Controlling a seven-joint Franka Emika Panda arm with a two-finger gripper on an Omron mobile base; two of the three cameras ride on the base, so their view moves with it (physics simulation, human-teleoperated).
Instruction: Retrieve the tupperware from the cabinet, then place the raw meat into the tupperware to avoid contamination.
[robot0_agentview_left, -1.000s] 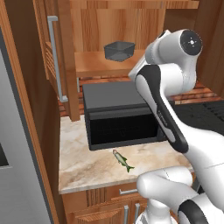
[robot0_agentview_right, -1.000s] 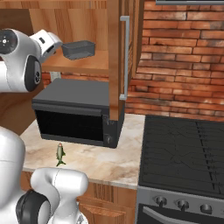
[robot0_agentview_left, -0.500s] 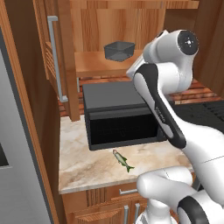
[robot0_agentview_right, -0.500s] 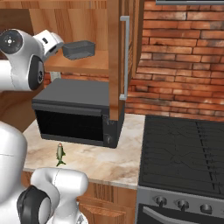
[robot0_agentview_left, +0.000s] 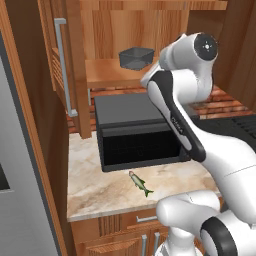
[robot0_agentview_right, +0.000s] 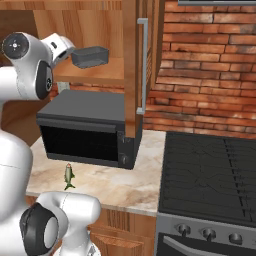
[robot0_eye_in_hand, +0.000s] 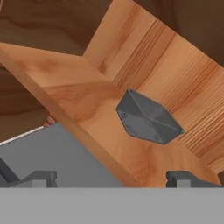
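On the cabinet (robot0_agentview_left: 75, 75) shelf sits the tupperware (robot0_eye_in_hand: 148, 117), untouched; gripper (robot0_eye_in_hand: 111, 177) released, jaws wide, short of the shelf lip. Risk: a low approach clips that front edge or shoves the tub deeper. Microwave (robot0_agentview_left: 135, 130) top close below; open room above the shelf.

Pincer (robot0_eye_in_hand: 112, 177) fingertips cropped below

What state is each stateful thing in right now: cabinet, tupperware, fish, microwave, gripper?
cabinet: doors open.
tupperware: on the cabinet shelf, upright, empty, not held.
raw meat: lying on the counter before the microwave.
microwave: door shut.
gripper: open, short of the tupperware.
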